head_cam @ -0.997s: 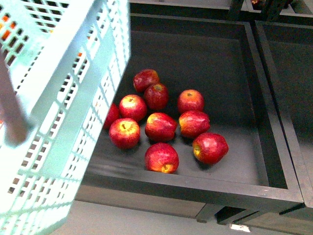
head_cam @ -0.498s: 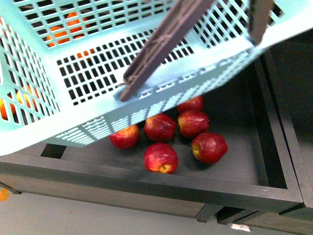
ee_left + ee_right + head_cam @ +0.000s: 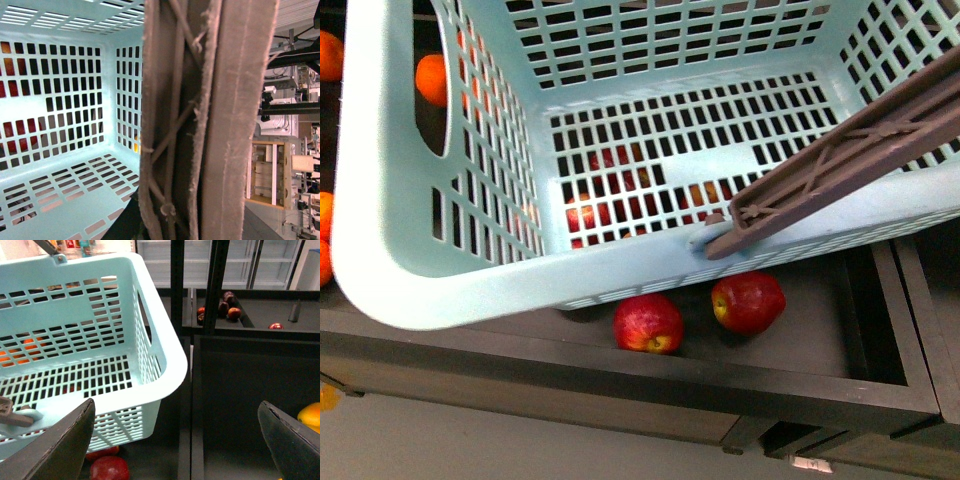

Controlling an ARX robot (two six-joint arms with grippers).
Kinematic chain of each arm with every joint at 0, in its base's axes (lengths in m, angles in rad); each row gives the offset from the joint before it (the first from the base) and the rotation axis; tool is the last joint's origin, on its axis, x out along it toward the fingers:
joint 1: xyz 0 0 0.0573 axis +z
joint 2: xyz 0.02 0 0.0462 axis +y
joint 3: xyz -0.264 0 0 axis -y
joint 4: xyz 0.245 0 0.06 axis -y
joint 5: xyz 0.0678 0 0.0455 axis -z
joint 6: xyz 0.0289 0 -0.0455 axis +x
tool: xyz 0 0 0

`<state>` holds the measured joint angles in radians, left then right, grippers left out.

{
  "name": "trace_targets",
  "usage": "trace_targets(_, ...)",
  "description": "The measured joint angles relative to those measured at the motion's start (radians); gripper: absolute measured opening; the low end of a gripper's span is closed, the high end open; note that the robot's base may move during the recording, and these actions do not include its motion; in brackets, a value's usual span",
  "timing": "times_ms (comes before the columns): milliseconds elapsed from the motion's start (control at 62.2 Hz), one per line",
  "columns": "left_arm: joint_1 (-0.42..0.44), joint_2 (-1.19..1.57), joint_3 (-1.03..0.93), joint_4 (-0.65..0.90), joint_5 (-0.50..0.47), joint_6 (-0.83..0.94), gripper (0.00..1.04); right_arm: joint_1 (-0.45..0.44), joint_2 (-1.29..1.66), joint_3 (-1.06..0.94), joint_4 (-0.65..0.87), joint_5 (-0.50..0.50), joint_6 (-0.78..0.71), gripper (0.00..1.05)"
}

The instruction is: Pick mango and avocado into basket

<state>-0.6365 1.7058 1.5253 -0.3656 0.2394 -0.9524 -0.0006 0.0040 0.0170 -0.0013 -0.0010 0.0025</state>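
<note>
Basket (image 3: pixel 450 270) empty, tilted above the apples (image 3: pixel 748 302), handle (image 3: pixel 210 120) hard against left gripper, grip can't be told | right gripper (image 3: pixel 175 405) spread wide, holding nothing, basket beside one finger | orange-yellow fruit (image 3: pixel 310 417), maybe the mango, by the other | best level the basket before reaching

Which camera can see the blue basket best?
The front view. The basket fills it: you look down into its open top, at the slotted bottom, walls and brown handle. The right wrist view shows one corner and side from outside. In the left wrist view the handle blocks most of it.
</note>
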Motion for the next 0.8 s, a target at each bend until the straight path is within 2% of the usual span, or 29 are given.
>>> trace_targets(257,0.005,0.001,0.000,-0.001,-0.010,0.013,0.16,0.000,0.000,0.000,0.000,0.001,0.000,0.96)
trace_targets(305,0.005,0.001,0.000,-0.001,-0.005,0.013,0.16,0.014,0.047,0.036,-0.103,0.083,0.060,0.96)
trace_targets(354,0.005,0.001,0.000,-0.001,-0.003,0.013,0.16,-0.008,0.124,0.080,-0.204,0.119,0.123,0.96)
trace_targets(402,0.005,0.001,0.000,-0.001,-0.002,0.013,0.16,-0.074,0.219,0.109,-0.235,0.084,0.173,0.96)
trace_targets(482,0.003,0.002,0.000,-0.001,-0.003,0.013,0.16,-0.203,0.324,0.131,-0.175,-0.020,0.193,0.96)
trace_targets(563,0.003,0.002,0.000,-0.001,-0.003,0.013,0.16,-0.379,0.460,0.177,-0.042,-0.158,0.180,0.96)
trace_targets(675,0.003,0.002,0.000,-0.001,-0.005,0.014,0.16,-0.586,0.688,0.246,0.167,-0.266,0.104,0.96)
trace_targets(739,0.005,0.002,0.000,-0.001,-0.007,0.013,0.16,-0.667,0.847,0.288,0.276,-0.300,0.049,0.96)
trace_targets(804,0.006,0.002,0.000,-0.001,-0.007,0.013,0.16,-0.712,1.044,0.328,0.379,-0.322,-0.033,0.96)
